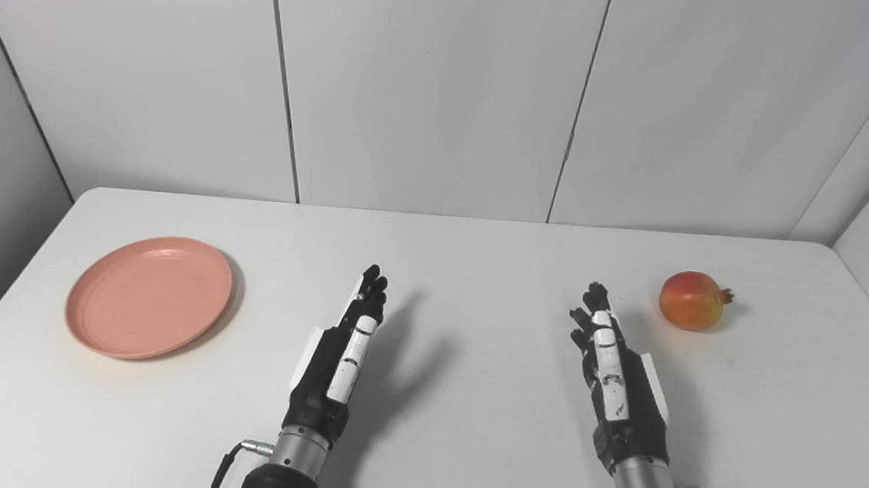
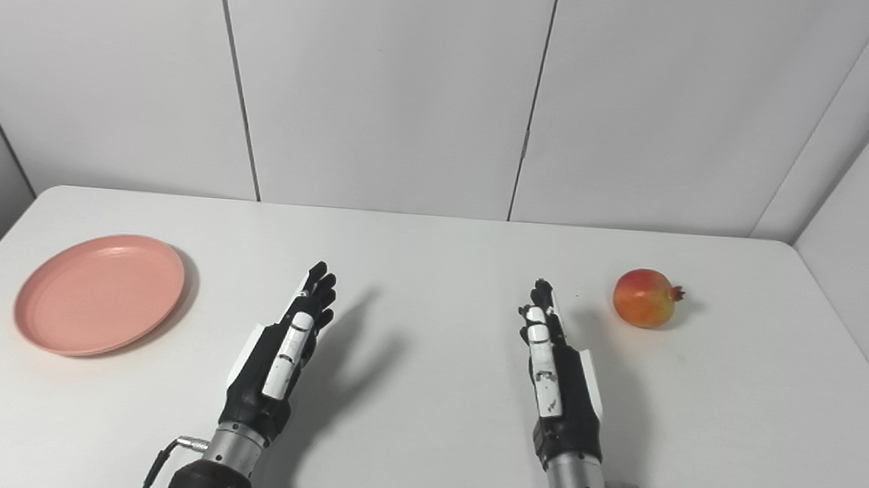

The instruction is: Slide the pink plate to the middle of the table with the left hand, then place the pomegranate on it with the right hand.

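Note:
The pink plate (image 1: 148, 296) lies flat on the left side of the white table (image 1: 478, 277), with nothing on it. A red-yellow pomegranate (image 1: 691, 300) rests on the right side, its crown pointing right. My left hand (image 1: 341, 351) is held edge-up over the table's middle front, open with fingers straight, well to the right of the plate. My right hand (image 1: 612, 364) mirrors it, open and holding nothing, a short way left of and nearer than the pomegranate. Neither hand touches anything.
White wall panels (image 1: 436, 93) close off the far edge and both sides of the table. Between the two hands (image 2: 421, 334) the tabletop is bare white surface.

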